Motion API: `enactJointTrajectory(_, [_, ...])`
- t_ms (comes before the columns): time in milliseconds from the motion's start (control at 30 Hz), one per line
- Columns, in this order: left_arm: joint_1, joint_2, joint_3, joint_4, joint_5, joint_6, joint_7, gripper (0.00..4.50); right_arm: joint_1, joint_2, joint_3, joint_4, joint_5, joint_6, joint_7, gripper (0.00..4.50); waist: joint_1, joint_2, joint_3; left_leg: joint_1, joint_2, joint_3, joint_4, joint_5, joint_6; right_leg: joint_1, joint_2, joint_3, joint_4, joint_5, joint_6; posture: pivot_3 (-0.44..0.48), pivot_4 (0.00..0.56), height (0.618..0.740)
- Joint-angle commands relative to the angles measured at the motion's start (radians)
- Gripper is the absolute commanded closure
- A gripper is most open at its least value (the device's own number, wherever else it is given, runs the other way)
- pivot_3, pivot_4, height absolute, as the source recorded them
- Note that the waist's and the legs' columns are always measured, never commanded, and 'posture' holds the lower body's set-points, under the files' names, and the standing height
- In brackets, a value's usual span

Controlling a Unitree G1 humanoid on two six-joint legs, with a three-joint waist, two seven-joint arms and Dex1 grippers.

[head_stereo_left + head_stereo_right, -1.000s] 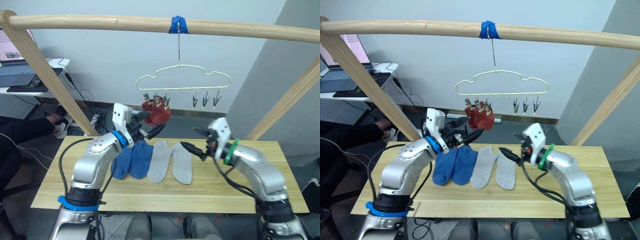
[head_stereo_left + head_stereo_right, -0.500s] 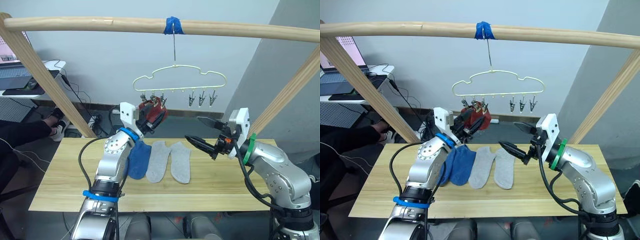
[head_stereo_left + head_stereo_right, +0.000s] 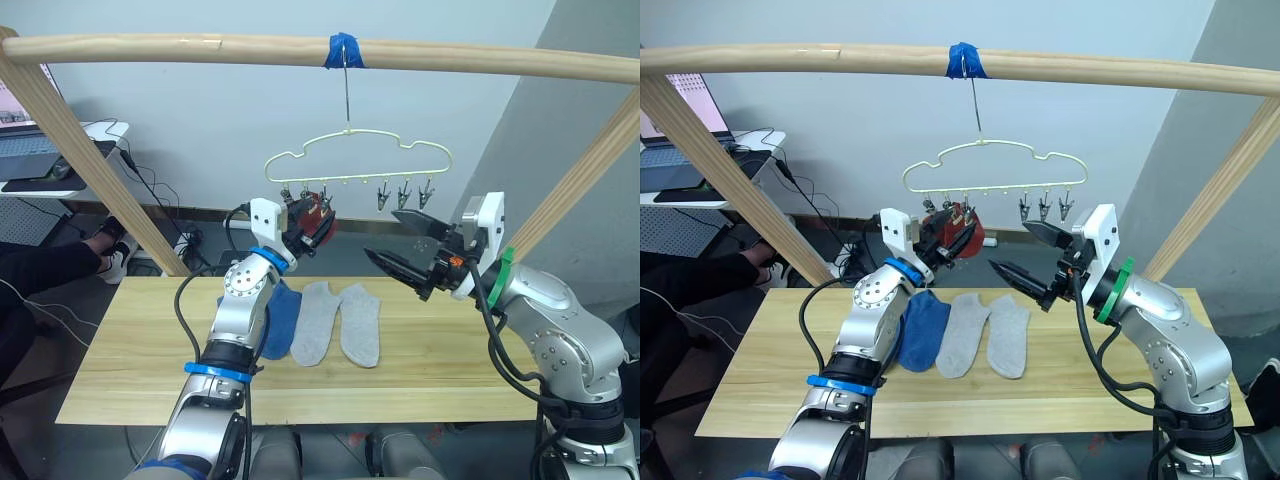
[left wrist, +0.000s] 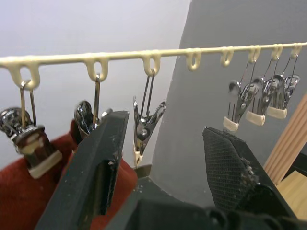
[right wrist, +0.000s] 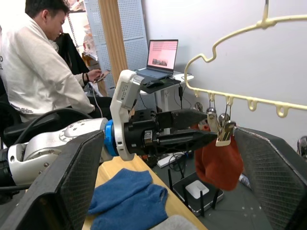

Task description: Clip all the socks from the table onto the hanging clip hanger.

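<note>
The left gripper (image 4: 160, 153), open and empty, sits by the hanger's (image 3: 350, 150) third clip (image 4: 145, 128), while the open right gripper (image 3: 398, 242) waits nearby, likely to assist.

A pale blue-white wall (image 3: 200, 130) meets a grey wall (image 3: 540, 110). A thick wooden pole (image 3: 480, 58) bears blue tape (image 3: 343, 47); an open laptop (image 5: 160, 60) sits on a side desk (image 3: 60, 170), beside a seated person in a white top (image 5: 38, 76).

bright, even indoor light; soft shadows; near claw fingers blurred
</note>
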State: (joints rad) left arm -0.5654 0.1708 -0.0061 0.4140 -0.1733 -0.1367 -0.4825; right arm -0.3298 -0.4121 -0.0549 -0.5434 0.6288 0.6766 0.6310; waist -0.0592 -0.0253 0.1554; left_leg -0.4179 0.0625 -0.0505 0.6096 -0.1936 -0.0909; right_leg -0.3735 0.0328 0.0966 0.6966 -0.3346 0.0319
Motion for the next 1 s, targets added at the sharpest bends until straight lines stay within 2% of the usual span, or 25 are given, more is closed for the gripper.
enactJointTrajectory(33, [-0.051, -0.006, 0.016, 0.045, 0.006, -0.036, 0.01, 1.74, -0.021, -0.004, -0.005, -0.033, 0.033, 0.0, -0.012, 0.0, 0.0, 0.0, 0.0, 0.0, 0.0, 0.0, 0.0, 0.0, 0.0, 0.0, 0.0, 0.0, 0.0, 0.0, 0.0, -0.077, 0.12, 0.74])
enactJointTrajectory(1000, [-0.201, -0.036, 0.029, 0.299, 0.057, -0.177, 0.061, 1.74, -0.061, -0.039, 0.007, -0.056, 0.072, 0.012, -0.045, 0.0, -0.026, 0.0, 0.0, 0.0, 0.0, 0.0, 0.0, 0.0, 0.0, 0.0, 0.0, 0.0, 0.001, 0.0, 0.0, -0.11, 0.121, 0.74])
